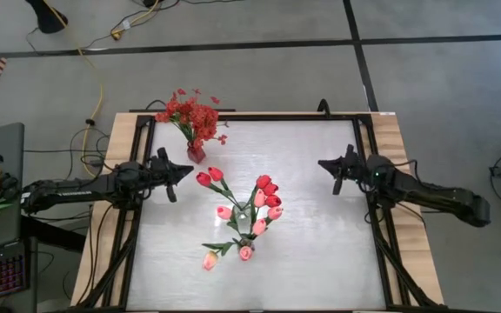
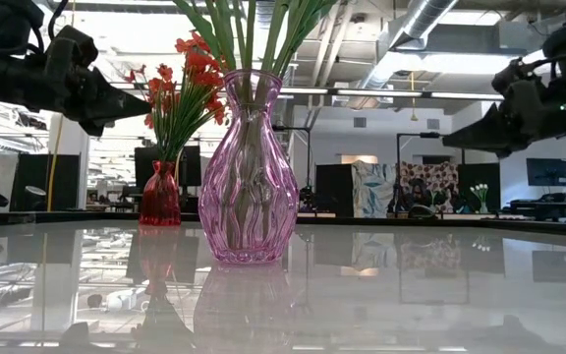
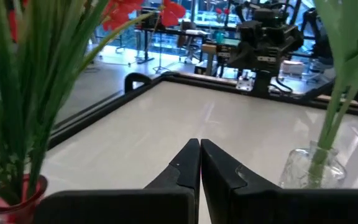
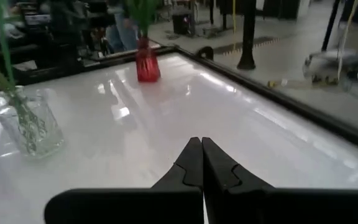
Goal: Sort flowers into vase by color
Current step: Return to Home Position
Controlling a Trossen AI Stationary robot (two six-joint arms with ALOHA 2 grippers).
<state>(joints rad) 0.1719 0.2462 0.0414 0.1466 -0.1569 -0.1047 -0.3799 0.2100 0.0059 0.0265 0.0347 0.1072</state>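
- The left gripper (image 1: 186,169) has its fingers pressed together on nothing. It hangs above the left part of the table (image 1: 320,252), near the red vase (image 1: 196,154).
- The right gripper (image 1: 323,163) is likewise closed and empty, above the table's right part, well apart from every flower.
- Between the two grippers, mid-table, stands a clear glass vase, with the pink-purple vase (image 2: 249,187) nearer the front. Red tulips (image 1: 268,191) and pink tulips (image 1: 224,211) fan out of them.
- The red vase, standing upright farther back on the left, holds the spray of red blossoms (image 1: 194,113).
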